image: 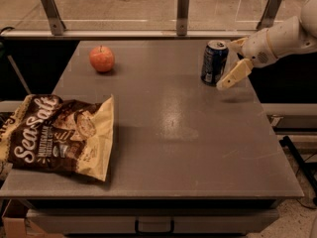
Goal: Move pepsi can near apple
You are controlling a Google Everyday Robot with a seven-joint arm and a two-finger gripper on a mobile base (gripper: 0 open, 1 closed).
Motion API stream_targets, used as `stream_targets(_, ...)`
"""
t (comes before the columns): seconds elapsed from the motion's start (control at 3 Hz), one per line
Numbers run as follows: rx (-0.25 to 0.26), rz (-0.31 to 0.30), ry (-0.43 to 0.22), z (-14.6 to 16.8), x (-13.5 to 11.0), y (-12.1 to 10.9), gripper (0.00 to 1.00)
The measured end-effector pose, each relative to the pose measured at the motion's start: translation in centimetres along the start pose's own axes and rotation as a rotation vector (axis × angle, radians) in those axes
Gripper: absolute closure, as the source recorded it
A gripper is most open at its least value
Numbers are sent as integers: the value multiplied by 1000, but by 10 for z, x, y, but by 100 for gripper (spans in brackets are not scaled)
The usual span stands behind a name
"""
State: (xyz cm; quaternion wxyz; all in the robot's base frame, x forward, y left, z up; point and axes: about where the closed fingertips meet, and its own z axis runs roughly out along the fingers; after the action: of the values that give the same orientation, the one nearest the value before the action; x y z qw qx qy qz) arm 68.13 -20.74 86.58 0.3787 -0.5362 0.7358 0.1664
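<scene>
1. Fingers (pixel 233 76) of the gripper (pixel 229 64) spread wide just beside the can (pixel 214 63), not gripping it.
2. Can stands upright on the table (pixel 188 148), well apart from the apple (pixel 101 58).
3. Grasp, carry and placement are all left.

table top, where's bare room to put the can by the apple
Bare grey table lies right of the round orange-red apple, up to the dark blue pepsi can. Also free between apple and brown chip bag. Crowded at the can, where the open gripper sits.
</scene>
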Motion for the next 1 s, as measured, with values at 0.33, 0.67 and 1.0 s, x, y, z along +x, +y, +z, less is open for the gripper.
stream_targets(0.33, -68, 72, -75, 16, -10, 12, 17)
stream_targets(0.67, -117, 116, -147, 20, -26, 21, 40)
stream_targets(1.0, -132, 117, -211, 10, -48, 22, 64)
